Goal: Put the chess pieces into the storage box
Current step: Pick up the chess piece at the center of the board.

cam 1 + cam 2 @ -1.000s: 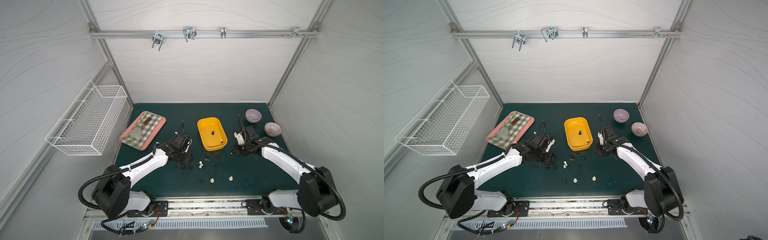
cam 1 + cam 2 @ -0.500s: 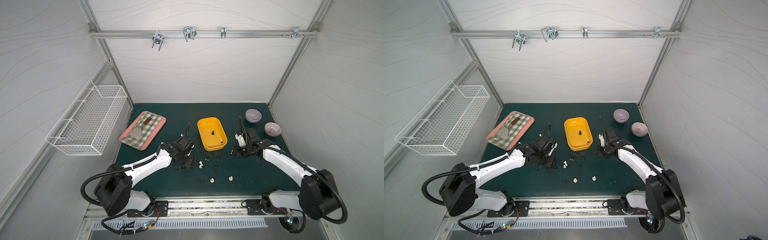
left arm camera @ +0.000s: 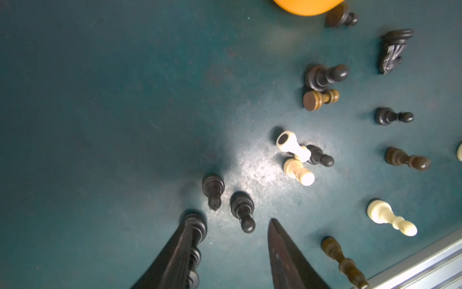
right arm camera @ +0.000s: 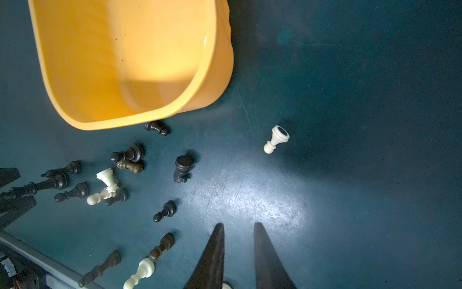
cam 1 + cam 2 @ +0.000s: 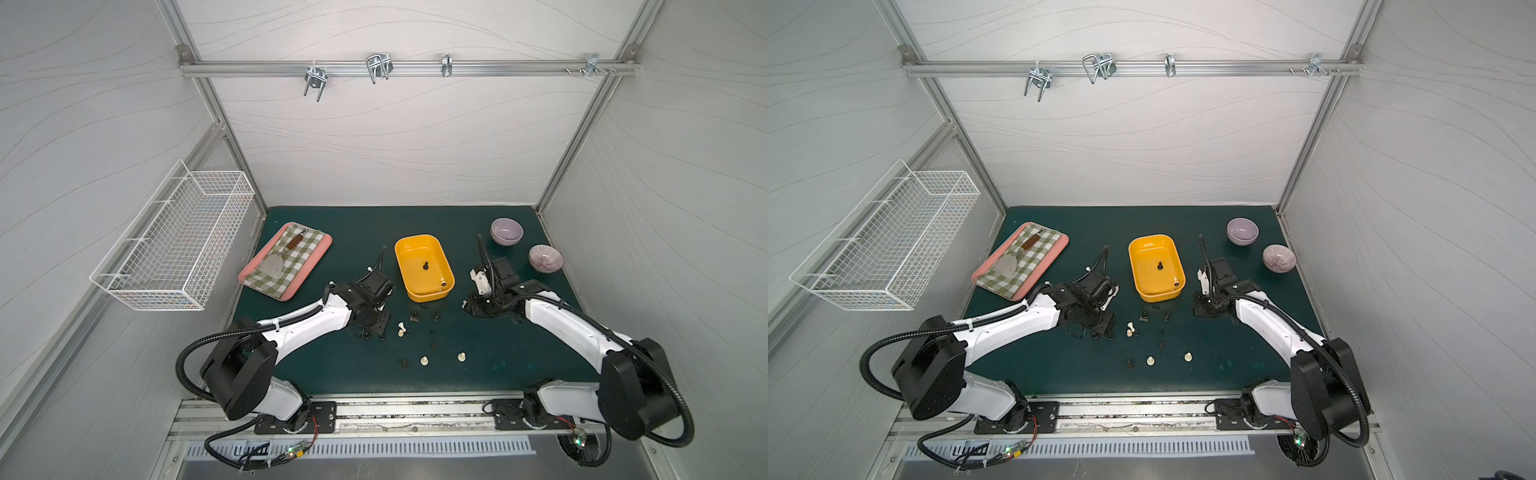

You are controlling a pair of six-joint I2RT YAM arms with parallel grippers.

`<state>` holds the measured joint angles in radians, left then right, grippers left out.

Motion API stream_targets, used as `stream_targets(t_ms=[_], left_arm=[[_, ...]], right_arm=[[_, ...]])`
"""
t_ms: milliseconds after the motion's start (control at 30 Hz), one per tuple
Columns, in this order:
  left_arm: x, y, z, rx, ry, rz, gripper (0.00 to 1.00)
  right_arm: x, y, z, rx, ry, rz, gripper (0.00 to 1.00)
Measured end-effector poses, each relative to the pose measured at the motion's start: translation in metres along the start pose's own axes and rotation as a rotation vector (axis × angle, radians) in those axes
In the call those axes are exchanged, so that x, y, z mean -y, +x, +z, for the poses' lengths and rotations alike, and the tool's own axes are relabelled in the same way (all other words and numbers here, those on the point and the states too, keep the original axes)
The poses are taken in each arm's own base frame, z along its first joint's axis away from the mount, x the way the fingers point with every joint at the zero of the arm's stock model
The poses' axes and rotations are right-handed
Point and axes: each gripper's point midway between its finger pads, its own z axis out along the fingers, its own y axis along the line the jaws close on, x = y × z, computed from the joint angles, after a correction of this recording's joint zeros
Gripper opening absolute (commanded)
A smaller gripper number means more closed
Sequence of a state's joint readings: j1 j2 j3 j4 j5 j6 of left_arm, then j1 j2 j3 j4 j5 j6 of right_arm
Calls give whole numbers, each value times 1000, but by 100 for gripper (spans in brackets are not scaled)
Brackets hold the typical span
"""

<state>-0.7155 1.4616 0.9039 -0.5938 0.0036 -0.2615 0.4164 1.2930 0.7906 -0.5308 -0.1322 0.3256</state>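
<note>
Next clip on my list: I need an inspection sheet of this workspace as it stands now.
surface: dark green mat, scuffed in the wrist views.
job's things: yellow storage box holds one dark piece and one cream piece; the other chess pieces are scattered on the mat in front of it, some toppled.
clutter: pink tray with checked cloth and a spatula; two purple bowls.
grippers: left gripper open, low over dark pieces, a tall one beside one finger; right gripper narrowly open, nothing between its tips, a cream pawn ahead.
cables: black conduits loop from both arm bases, clear of the pieces.
surroundings: white panels, wire basket on the wall, hooks on a rail.
</note>
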Motion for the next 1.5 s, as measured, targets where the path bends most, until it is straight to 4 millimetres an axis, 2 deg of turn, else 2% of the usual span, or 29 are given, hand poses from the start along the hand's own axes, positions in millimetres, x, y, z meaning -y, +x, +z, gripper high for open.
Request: stream_targets(t_ms=[467,1500], left_arm=[[-1,-2,5,-12,-12,7,41],[-3,1,11,-34,-23,12,29]], right_arm=[[0,1,1,-3,0,1,24],[1,2,3,-9,-1,3,24]])
